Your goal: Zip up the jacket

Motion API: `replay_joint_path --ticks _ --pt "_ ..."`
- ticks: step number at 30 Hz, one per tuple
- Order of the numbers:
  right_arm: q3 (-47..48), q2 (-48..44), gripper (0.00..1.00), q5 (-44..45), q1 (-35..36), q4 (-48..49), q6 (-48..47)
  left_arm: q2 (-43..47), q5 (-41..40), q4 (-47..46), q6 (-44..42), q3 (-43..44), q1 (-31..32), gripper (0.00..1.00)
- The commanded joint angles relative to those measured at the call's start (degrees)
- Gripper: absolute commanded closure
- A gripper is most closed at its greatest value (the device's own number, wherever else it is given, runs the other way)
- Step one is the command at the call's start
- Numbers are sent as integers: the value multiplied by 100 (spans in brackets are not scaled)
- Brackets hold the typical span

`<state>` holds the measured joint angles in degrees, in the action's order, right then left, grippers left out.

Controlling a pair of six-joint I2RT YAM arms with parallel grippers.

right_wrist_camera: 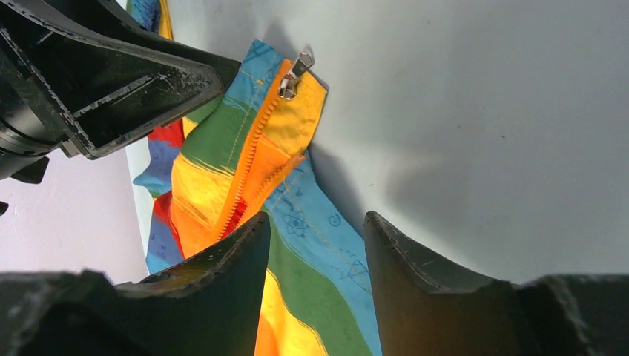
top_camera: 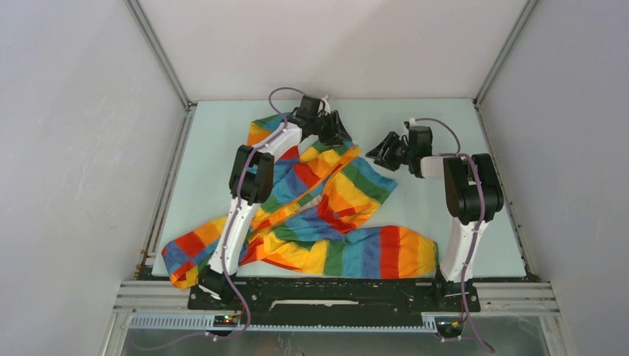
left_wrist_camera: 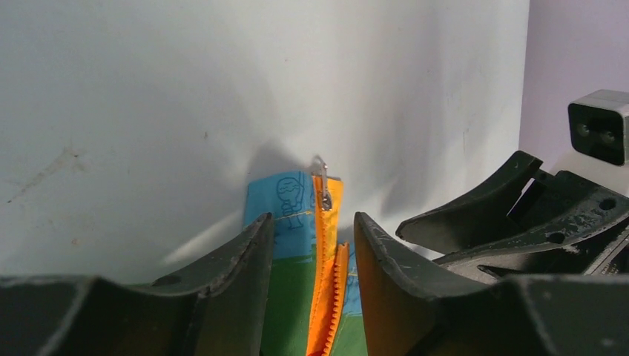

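Pale table (top_camera: 445,222), jacket (top_camera: 348,189) rumpled | my left pincer (left_wrist_camera: 311,222) and right pincer (right_wrist_camera: 315,222) both gape near zipper pull (left_wrist_camera: 323,194) | I'd pinch it squarely, draw straight.

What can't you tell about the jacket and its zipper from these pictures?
Top view: the zipper pull is too small to find; the left arm covers part of the jacket.
Left wrist: the zipper runs off the bottom edge, so its lower end is unseen.
Right wrist: one finger of the right gripper hides where the zipper teeth continue.
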<state>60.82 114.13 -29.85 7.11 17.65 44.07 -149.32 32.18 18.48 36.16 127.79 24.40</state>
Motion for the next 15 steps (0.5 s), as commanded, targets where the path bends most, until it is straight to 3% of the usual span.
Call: replay_joint_path --ticks 1,4,11,15 --pt "141 226 47 -443 -62 37 -82 -92 137 -23 3 121 66 49" --pt "141 243 48 -551 -67 153 -30 -148 97 -36 24 160 135 49" --pt "44 184 50 -410 -93 150 -15 -354 423 -495 537 192 170 59" --pt "32 203 50 -406 -139 233 -22 -387 597 -637 644 174 179 71"
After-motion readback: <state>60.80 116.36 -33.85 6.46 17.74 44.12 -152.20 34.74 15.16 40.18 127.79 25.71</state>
